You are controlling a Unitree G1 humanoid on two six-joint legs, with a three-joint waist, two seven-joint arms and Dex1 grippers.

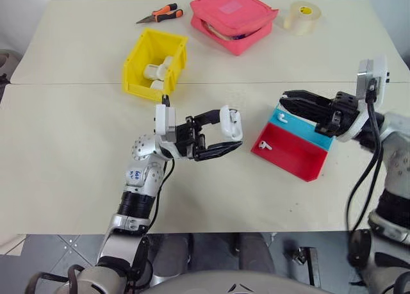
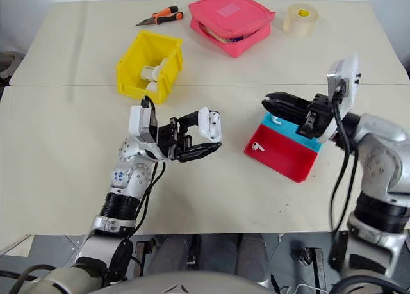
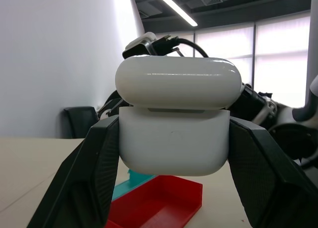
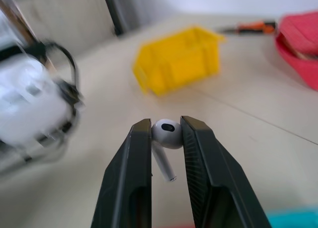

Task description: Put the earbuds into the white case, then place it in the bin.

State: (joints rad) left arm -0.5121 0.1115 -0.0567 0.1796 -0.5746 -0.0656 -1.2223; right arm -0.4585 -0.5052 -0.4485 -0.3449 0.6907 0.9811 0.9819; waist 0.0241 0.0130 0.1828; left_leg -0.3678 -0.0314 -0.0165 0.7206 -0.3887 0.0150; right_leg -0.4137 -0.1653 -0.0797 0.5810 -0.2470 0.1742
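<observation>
My left gripper (image 1: 225,138) is shut on the white case (image 1: 231,123) and holds it above the table's middle, lid hinged open; the left wrist view shows the case (image 3: 174,138) squeezed between both fingers (image 3: 94,173). My right gripper (image 4: 166,124) is shut on one earbud (image 4: 167,133), stem hanging down. It hovers over the tray's blue end, pointing left toward the case (image 4: 30,104). Two more earbuds lie in the tray, one on the blue part (image 1: 282,119) and one on the red part (image 1: 264,145). The yellow bin (image 1: 136,58) stands behind the left gripper with white items inside.
A shallow red and blue tray (image 1: 296,155) sits right of centre. At the back lie a pink zipped pouch (image 1: 234,17), a tape roll (image 1: 302,16) and orange-handled pliers (image 1: 161,14). A seam crosses the table under the front of the bin.
</observation>
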